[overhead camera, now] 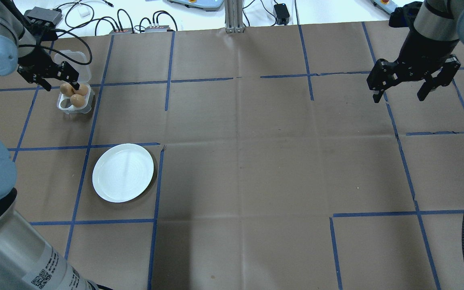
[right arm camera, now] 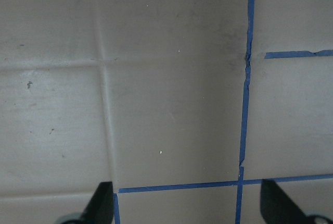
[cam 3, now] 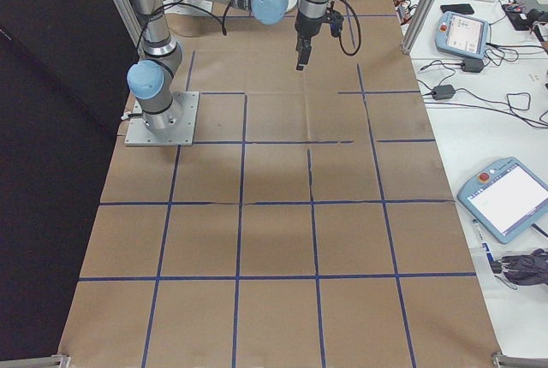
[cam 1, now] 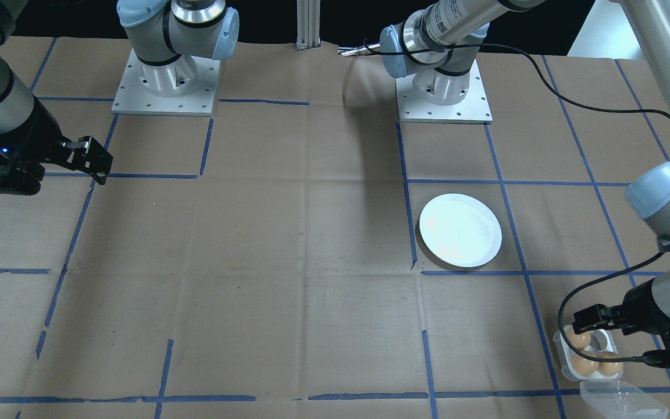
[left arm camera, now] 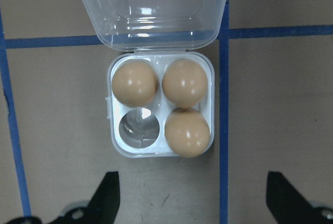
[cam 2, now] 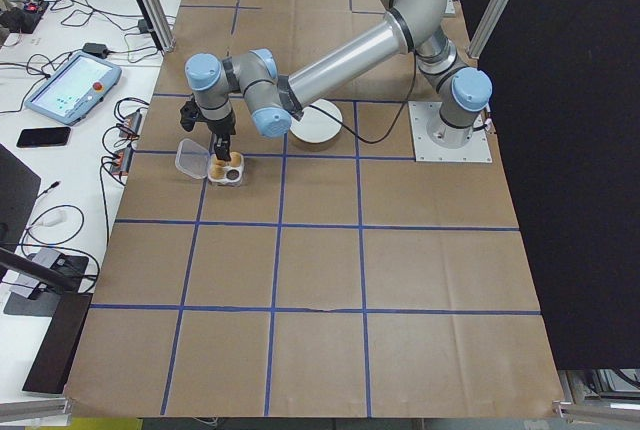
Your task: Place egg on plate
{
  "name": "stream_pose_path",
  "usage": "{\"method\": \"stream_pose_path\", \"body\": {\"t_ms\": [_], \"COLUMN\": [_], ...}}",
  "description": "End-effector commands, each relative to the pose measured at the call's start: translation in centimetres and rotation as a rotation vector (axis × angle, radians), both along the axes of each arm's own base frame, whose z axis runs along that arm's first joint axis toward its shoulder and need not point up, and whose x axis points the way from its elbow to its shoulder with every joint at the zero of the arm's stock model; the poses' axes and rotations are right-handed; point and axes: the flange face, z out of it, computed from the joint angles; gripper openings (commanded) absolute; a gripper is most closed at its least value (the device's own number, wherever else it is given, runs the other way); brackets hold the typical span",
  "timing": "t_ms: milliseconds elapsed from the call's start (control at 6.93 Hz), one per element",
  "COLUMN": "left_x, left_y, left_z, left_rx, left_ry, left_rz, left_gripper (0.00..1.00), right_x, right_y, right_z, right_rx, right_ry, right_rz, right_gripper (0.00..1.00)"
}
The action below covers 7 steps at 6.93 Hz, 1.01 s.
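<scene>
Eggs (left arm camera: 186, 83), three of them, sit in a small white four-cup tray (left arm camera: 114, 146) with its clear lid (left arm camera: 151, 10) folded back; the left end effector (overhead camera: 56, 78) hovers above them, fingers apart. The plate (overhead camera: 123, 172) lies empty nearby on the tabletop. A misaligned descent could crack a shell or drag the light tray. The neighbouring eggs crowd any grasp. The right end effector (overhead camera: 413, 82), fingers spread, hangs well apart.
</scene>
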Motion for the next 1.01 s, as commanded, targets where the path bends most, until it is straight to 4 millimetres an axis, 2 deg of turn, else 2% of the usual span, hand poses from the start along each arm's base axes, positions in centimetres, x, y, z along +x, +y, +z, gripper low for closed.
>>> {"method": "stream_pose_path", "body": {"t_ms": [0,289,722,866], "left_x": [-0.4,-0.5,-0.1,-0.1], "left_y": [1.0,0.9,0.2,0.2], "left_z": [-3.7,-4.7,-3.8,-4.3], "left_rx": [-0.014,-0.003,-0.024,-0.017], "left_ry": [-0.014,-0.005,-0.017,-0.014], "left_rz": [-0.002,-0.004,-0.01,-0.01], "left_gripper": [1.0,0.99,0.98,0.96], "right_x": [0.0,0.0,0.0,0.0], "right_y": [0.0,0.0,0.0,0.0], "right_z": [0.0,0.0,0.0,0.0], "right_rx": [-0.002,0.0,-0.002,0.0], "right_ry": [0.0,0.0,0.0,0.0], "right_rz": [0.0,0.0,0.0,0.0], "right_gripper": [1.0,1.0,1.0,1.0]}}
